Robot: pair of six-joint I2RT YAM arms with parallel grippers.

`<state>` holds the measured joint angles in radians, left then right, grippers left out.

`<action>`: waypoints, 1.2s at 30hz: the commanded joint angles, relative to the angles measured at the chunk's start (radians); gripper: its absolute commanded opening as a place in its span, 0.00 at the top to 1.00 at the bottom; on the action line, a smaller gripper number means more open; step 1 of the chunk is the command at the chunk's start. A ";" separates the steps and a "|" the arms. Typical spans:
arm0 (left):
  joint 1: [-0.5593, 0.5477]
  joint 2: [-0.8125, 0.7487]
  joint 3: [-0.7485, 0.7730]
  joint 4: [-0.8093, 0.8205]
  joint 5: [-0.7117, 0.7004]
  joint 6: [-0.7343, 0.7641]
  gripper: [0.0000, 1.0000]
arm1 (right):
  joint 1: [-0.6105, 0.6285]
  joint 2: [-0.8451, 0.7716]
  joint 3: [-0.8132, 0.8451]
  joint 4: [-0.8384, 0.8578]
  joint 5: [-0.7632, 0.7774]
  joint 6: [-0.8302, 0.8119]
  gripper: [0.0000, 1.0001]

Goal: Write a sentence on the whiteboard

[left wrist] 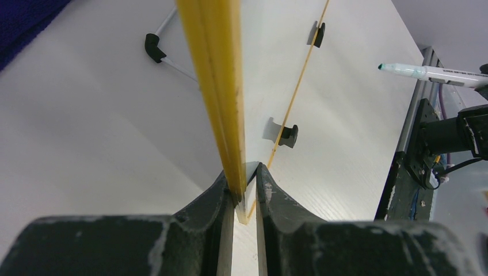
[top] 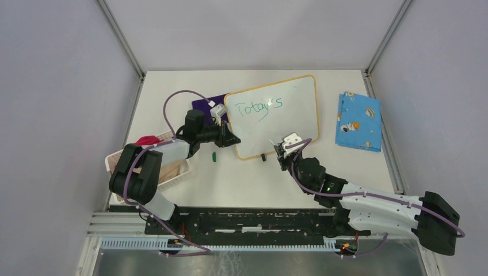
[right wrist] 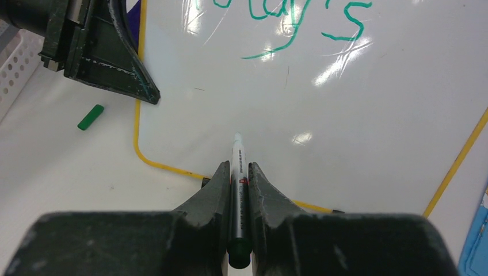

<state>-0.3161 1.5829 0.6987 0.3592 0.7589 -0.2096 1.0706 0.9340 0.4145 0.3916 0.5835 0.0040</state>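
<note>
The whiteboard (top: 288, 123) lies slanted at the table's middle, with an orange frame and two black feet on its near edge. The sentence (top: 259, 107) shows as green writing reading "Totay's" in one slanted line across the upper part. It also shows in the right wrist view (right wrist: 288, 23). My left gripper (top: 233, 140) is shut on the board's left frame edge (left wrist: 216, 75). My right gripper (top: 282, 150) is shut on a green-tipped marker (right wrist: 237, 155). The marker's tip points over the board's lower blank part (right wrist: 368, 144). I cannot tell whether the tip touches.
A small green marker cap (top: 213, 156) lies on the table left of the board's near corner. A white basket (top: 172, 175) stands at the left. A purple cloth (top: 204, 104) lies behind the board's left side. A blue patterned cloth (top: 359, 121) lies at the right.
</note>
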 commanded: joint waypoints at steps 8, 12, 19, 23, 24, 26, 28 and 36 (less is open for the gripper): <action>-0.001 0.007 0.012 -0.032 -0.098 0.087 0.98 | -0.141 -0.072 -0.028 0.087 -0.099 0.101 1.00; -0.001 0.009 0.012 -0.028 -0.100 0.085 0.98 | -0.138 -0.068 -0.024 0.087 -0.161 0.090 1.00; -0.001 0.012 0.014 -0.026 -0.100 0.083 0.98 | -0.058 0.047 0.051 0.100 -0.129 0.040 1.00; -0.001 0.011 0.012 -0.026 -0.102 0.083 0.98 | -0.057 0.118 0.090 0.131 -0.149 0.061 1.00; -0.001 0.012 0.012 -0.026 -0.102 0.084 0.98 | -0.056 0.133 0.100 0.136 -0.155 0.065 1.00; -0.001 0.014 0.013 -0.026 -0.103 0.083 0.98 | -0.056 0.172 0.116 0.151 -0.155 0.075 1.00; -0.001 0.014 0.013 -0.026 -0.103 0.083 0.98 | -0.052 0.202 0.130 0.170 -0.153 0.080 1.00; -0.001 0.015 0.014 -0.026 -0.103 0.083 0.98 | -0.051 0.298 0.195 0.179 -0.129 0.080 1.00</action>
<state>-0.3164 1.5829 0.7006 0.3538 0.7586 -0.2073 1.0145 1.2064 0.5446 0.5079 0.4381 0.0742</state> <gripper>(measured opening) 0.230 0.174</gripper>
